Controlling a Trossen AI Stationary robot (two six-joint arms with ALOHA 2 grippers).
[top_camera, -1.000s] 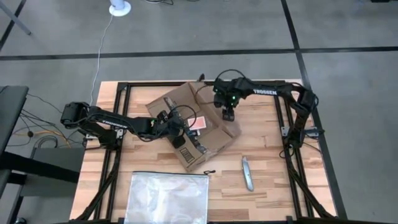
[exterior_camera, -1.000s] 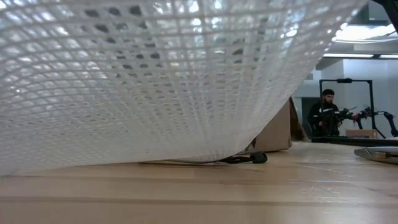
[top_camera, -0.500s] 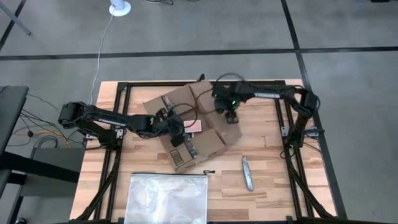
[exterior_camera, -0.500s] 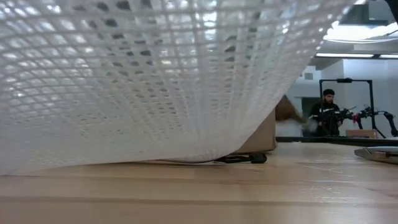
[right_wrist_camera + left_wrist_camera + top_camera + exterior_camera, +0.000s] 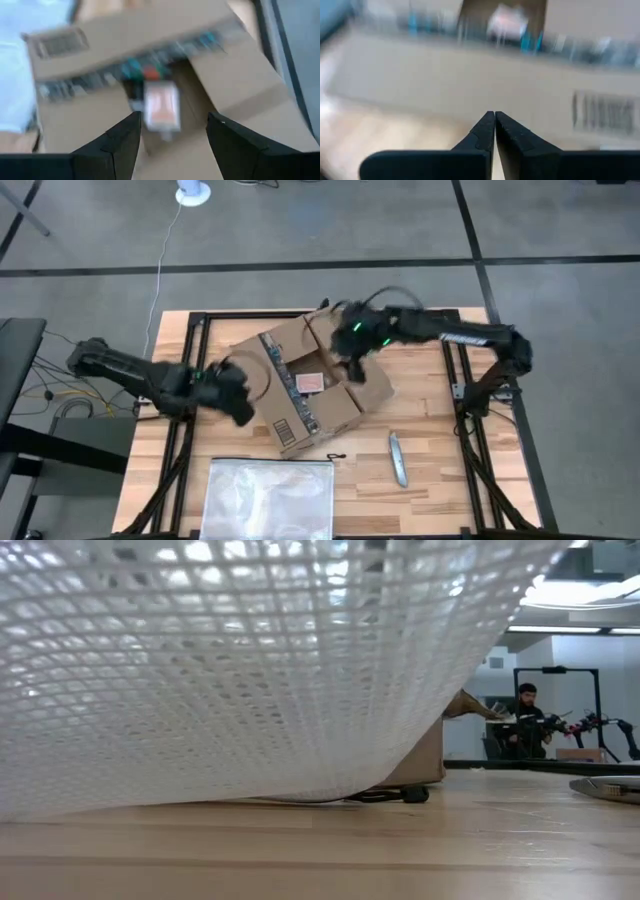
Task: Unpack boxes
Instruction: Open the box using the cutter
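box (image 5: 315, 385) sits open; your right hand (image 5: 347, 366), spread empty above it, could snag a flap; left hand (image 5: 240, 405) pinched shut, empty.

Blurred, perhaps pinkish item (image 5: 161, 110) in box (image 5: 240, 95)

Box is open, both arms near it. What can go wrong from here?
1. The right gripper, open, hovers over the open cardboard box; reaching for the red-and-white item inside, it may snag a raised flap.
2. The left gripper, shut, sits off the box's side, not holding it, so the box could slide or turn when pushed.
3. A utility knife lies near the box; a shoved box might knock it.
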